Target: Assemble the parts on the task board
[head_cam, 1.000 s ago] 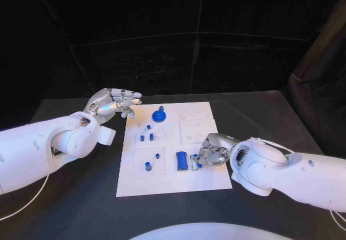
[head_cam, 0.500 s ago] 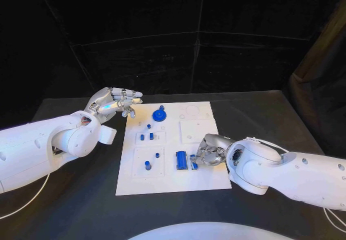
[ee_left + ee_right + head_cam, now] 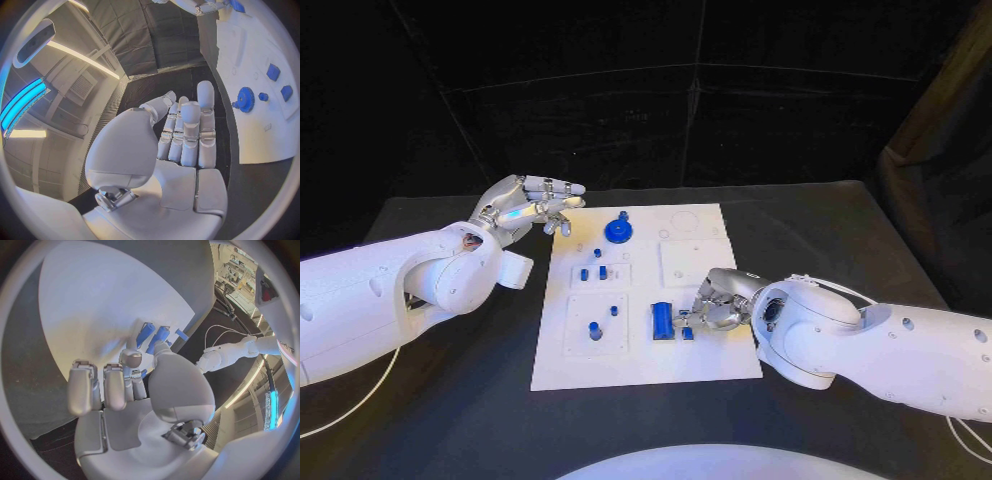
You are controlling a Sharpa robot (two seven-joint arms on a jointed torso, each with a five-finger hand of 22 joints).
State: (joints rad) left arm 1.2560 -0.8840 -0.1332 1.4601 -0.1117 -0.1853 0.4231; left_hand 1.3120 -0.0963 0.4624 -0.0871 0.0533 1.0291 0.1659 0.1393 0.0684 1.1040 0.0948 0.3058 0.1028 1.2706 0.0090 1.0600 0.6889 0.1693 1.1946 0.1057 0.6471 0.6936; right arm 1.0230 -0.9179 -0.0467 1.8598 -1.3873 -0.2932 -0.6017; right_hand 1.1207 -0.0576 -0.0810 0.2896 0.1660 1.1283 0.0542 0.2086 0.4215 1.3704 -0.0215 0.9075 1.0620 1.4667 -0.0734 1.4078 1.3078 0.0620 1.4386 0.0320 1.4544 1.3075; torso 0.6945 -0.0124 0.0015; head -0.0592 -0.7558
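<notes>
The white task board [image 3: 711,360] lies in the middle of the black table. On it are a blue gear [image 3: 617,233], a blue block [image 3: 662,320] and small blue pegs [image 3: 596,331]. My right hand [image 3: 720,304] is low over the board's right side, just right of the block. Its thumb and a finger pinch a small blue part [image 3: 687,333]; a bit of that part [image 3: 142,372] shows between the fingertips in the right wrist view. My left hand [image 3: 531,205] hovers off the board's far left corner, fingers side by side, holding nothing. The gear [image 3: 245,99] lies beyond its fingers [image 3: 190,130].
Two small blue pieces [image 3: 593,273] stand in a recessed square at the board's left. The board's far right part has pale outlines and a square plate [image 3: 687,262]. Black curtains close off the table's far side. Bare table [image 3: 848,240] lies right of the board.
My right hand has crept a little to the left, toward the blue block, with the small part at its fingertips. The left hand has stayed where it was.
</notes>
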